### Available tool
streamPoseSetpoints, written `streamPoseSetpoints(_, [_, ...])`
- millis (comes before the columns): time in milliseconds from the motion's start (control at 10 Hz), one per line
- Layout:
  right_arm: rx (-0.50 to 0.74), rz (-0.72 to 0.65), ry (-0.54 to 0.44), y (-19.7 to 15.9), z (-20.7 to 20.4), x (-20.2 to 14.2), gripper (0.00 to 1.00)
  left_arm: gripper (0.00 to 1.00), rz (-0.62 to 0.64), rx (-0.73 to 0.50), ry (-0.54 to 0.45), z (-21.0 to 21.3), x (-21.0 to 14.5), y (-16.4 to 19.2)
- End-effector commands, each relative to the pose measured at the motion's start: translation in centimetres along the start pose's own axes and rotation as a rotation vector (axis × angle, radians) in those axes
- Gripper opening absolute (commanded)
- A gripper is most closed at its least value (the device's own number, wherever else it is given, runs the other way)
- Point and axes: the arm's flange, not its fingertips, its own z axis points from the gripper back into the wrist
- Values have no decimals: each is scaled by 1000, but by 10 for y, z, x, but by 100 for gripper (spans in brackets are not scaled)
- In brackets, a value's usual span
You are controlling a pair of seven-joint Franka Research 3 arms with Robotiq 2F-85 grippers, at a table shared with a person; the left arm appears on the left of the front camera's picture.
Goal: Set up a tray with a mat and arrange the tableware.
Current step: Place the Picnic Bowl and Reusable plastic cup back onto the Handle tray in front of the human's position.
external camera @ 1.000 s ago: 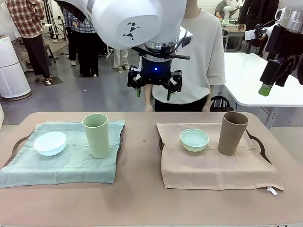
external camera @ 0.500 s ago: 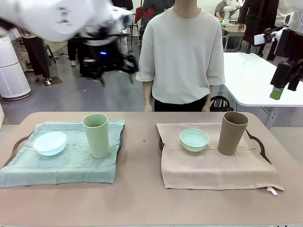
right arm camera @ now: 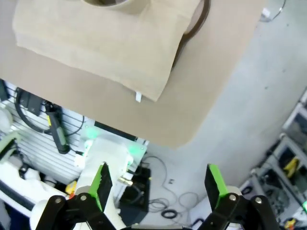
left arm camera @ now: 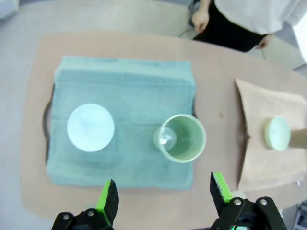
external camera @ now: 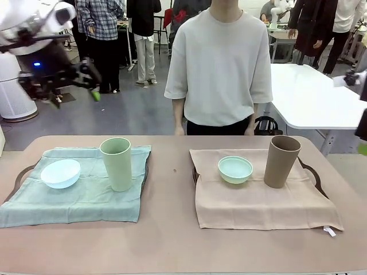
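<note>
We see two trays on the table (external camera: pixel 172 240), each under a cloth mat. On our left lies the green mat (external camera: pixel 80 197), its dark tray (external camera: pixel 17 177) showing only as a handle at the edge. The blue bowl (external camera: pixel 60 173) sits on that mat's left part, mouth up. Just to its right the green cup (external camera: pixel 116 163) stands upright, its long axis vertical and its open end up; the two are near but apart. In the left wrist view we look straight down into that cup (left arm camera: pixel 181 138), with the pale bowl (left arm camera: pixel 90 127) beside it on the same mat (left arm camera: pixel 124 91).

On our right lies the tan mat (external camera: pixel 258 206), a tray handle (external camera: pixel 315 175) curving out past its right edge. The mint bowl (external camera: pixel 235 169) rests mouth up near the mat's far left. The brown cup (external camera: pixel 281 161) stands upright to its right, open end up, close to the bowl but not touching.

Our left gripper (external camera: pixel 71 91) hangs high above the table's left end, well clear of everything, its jaws spread and empty; the left wrist view shows its fingers (left arm camera: pixel 108 201) wide apart. Our right gripper (right arm camera: pixel 156 184) is also spread and empty, off past the table's right edge, looking down at the mat corner (right arm camera: pixel 148 86) and the floor.

A person (external camera: pixel 221 63) stands at the far side, arms down.
</note>
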Motion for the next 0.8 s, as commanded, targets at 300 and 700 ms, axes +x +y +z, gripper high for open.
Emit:
streamPoseSetpoints(300, [373, -141, -231, -49, 3, -70, 100, 100, -207, -29, 218, 25, -8, 120])
streamPoseSetpoints(700, [293, -146, -174, -44, 2, -68, 100, 100, -142, -51, 173, 21, -9, 103])
